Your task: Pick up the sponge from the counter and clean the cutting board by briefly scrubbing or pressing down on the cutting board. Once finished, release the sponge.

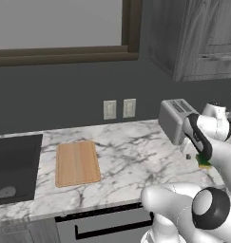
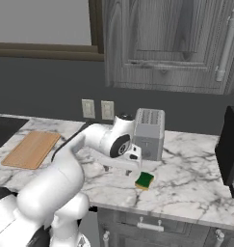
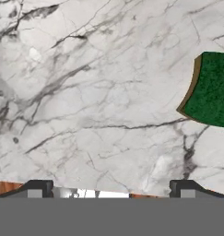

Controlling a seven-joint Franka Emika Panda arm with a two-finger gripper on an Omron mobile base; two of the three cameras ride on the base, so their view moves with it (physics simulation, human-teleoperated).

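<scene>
Tool (image 2: pixel 119 170) hovers just beside sponge (image 2: pixel 144 181), apart.

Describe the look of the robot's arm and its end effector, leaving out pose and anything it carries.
The arm is glossy white, built of rounded, tube-like segments, with dark charcoal caps and bands at the joints. No cables are visible on it. The end effector ends in two small dark finger tips, blocky with lighter grey faces, seen in the hand view.

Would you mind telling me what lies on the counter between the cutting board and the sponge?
Only bare marble counter separates the cutting board from the sponge; the left base view shows that stretch. The toaster stands farther back.
</scene>
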